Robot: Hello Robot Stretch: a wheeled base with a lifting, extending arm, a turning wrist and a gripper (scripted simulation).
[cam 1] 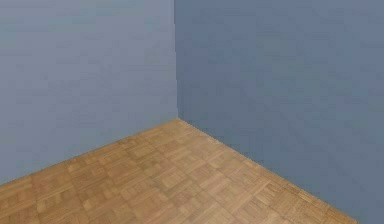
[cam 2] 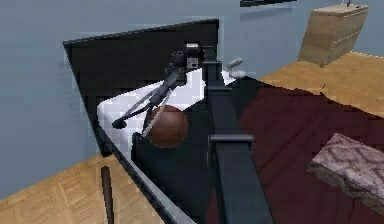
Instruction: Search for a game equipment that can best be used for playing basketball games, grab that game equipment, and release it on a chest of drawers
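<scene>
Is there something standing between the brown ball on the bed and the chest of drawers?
Nothing tall. From the brown ball toward the chest of drawers lie the robot's arm bar, the bed's dark red cover and a small grey thing; then bare wood floor.

— What carries things here?
— A bed (cam 2: 280, 140), mid-frame in the arm side view: dark red cover (cam 2: 300, 105), white pillow (cam 2: 128, 106) at its upper left by the black headboard (cam 2: 120, 65).
— What's on it?
— A mottled pink-grey slab (cam 2: 350, 160), lower right. A brown ball (cam 2: 168, 127) sits against the white end; I can't tell if it's resting there.
— And the floor (cam 2: 55, 195)?
— Parquet. A dark bat (cam 2: 106, 190) lies lower left, and a wooden chest (cam 2: 335, 35) stands upper right.
</scene>
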